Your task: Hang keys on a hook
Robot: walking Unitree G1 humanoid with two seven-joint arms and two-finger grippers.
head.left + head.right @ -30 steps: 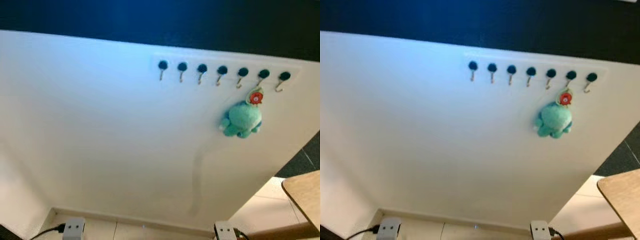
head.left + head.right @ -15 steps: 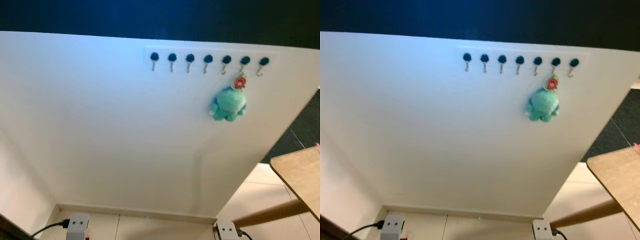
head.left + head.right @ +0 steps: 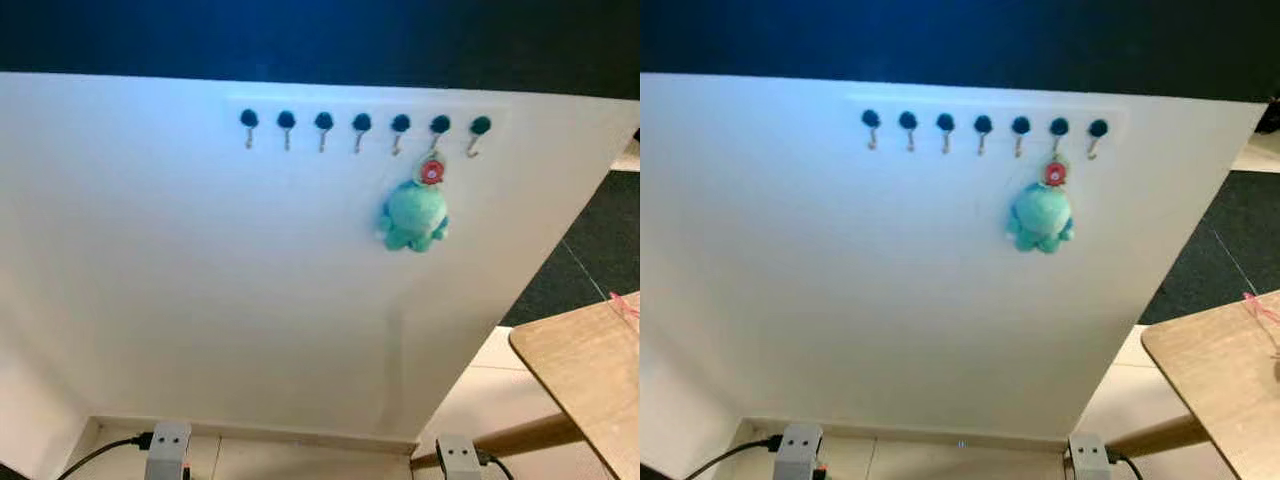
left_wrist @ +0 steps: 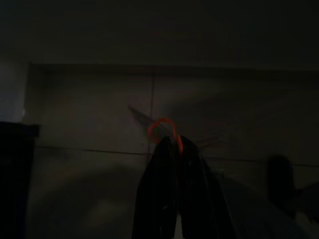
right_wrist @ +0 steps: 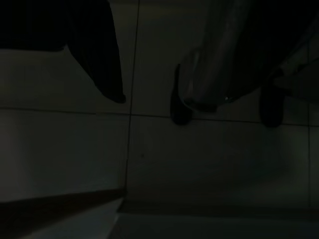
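Observation:
A row of several small hooks with dark knobs (image 3: 362, 123) runs along the top of a white board (image 3: 200, 270). A green plush toy (image 3: 412, 215) with a red tag (image 3: 431, 172) hangs from the second hook from the right. The rightmost hook (image 3: 479, 128) and those to the left of the plush are bare. In the dark left wrist view my left gripper (image 4: 170, 142) is shut on an orange key ring (image 4: 159, 124), and a key blade (image 4: 139, 115) sticks out beside it. My right arm hangs idle over dim floor tiles (image 5: 199, 164).
A wooden table corner (image 3: 590, 370) juts in at the lower right. Two white parts of my own arms show at the lower edge, with a black cable (image 3: 105, 455) at the left one. Dark carpet (image 3: 590, 250) lies to the right of the board.
The whole picture has shifted, so the camera has moved: board, hooks and plush now sit further left and the table shows more. The plush still hangs on the same hook.

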